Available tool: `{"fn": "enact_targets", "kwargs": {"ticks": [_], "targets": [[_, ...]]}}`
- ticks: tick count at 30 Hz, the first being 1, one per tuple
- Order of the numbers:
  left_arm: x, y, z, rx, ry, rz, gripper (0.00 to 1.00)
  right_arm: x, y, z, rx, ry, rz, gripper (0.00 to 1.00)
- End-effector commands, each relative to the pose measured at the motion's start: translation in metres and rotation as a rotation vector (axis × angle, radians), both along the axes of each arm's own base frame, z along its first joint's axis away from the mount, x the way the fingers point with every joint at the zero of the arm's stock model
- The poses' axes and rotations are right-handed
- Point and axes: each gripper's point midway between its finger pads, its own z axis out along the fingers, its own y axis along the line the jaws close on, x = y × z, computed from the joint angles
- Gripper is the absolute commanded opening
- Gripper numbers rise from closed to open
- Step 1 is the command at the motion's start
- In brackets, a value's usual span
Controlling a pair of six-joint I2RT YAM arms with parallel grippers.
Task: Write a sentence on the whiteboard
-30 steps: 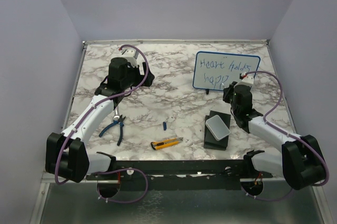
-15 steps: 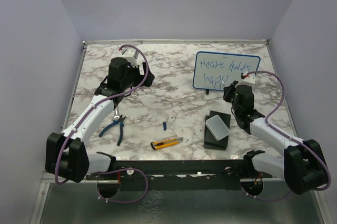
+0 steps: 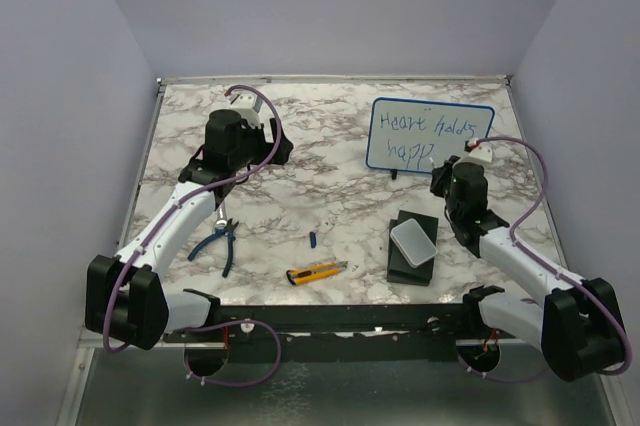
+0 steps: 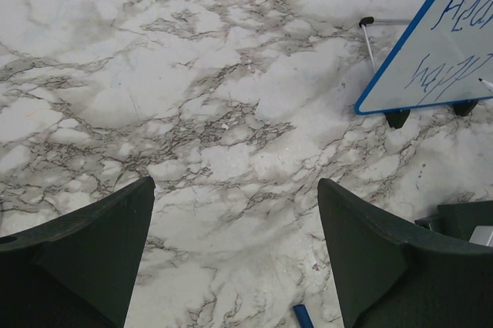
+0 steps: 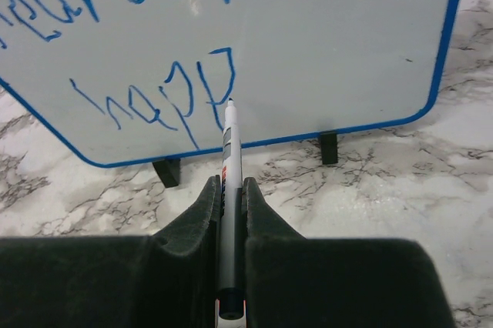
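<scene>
Right wrist view, nearest first: pinching a white marker (image 5: 228,155) in the right gripper (image 5: 229,187), jaws closed tight on the barrel. Pointing its tip at the whiteboard (image 5: 339,43) toward 12 o'clock, right beside the last blue stroke; cannot tell whether actually touching. Reading the sentence (image 5: 166,93) so far as "Heart holds" above and "happ" below. Judging it past halfway, with the last word apparently unfinished and bare white left toward 3 o'clock on the lower line. From the top external view, finding the whiteboard standing propped at 1 o'clock on the marble table (image 3: 330,161). Over at 10 o'clock, holding nothing in the left gripper (image 4: 235,189), fingers spread wide above bare marble.
</scene>
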Motion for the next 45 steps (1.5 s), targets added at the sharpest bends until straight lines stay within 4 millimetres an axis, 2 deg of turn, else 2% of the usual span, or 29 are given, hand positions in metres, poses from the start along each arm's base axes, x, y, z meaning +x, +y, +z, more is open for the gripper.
{"fn": "enact_targets", "kwargs": {"ticks": [1, 6, 17, 25, 30, 45], "targets": [[-0.002, 0.004, 0.007, -0.005, -0.029, 0.012, 0.88, 0.000, -0.017, 0.011, 0.029, -0.011, -0.052, 0.01], [-0.002, 0.004, 0.005, -0.005, -0.026, 0.009, 0.87, -0.003, -0.025, 0.016, 0.044, -0.030, -0.058, 0.01], [-0.002, 0.004, 0.007, -0.005, -0.031, 0.010, 0.88, 0.005, -0.018, 0.014, 0.071, -0.042, -0.020, 0.01], [-0.002, 0.004, 0.006, -0.003, -0.031, 0.010, 0.87, 0.013, -0.020, 0.013, 0.060, -0.050, -0.035, 0.00], [-0.001, 0.005, 0.006, -0.001, -0.029, 0.012, 0.87, 0.015, -0.022, 0.005, 0.052, -0.033, -0.046, 0.01], [-0.001, 0.004, 0.006, -0.002, -0.029, 0.009, 0.87, 0.004, -0.020, -0.025, 0.074, 0.051, -0.050, 0.01]]}}
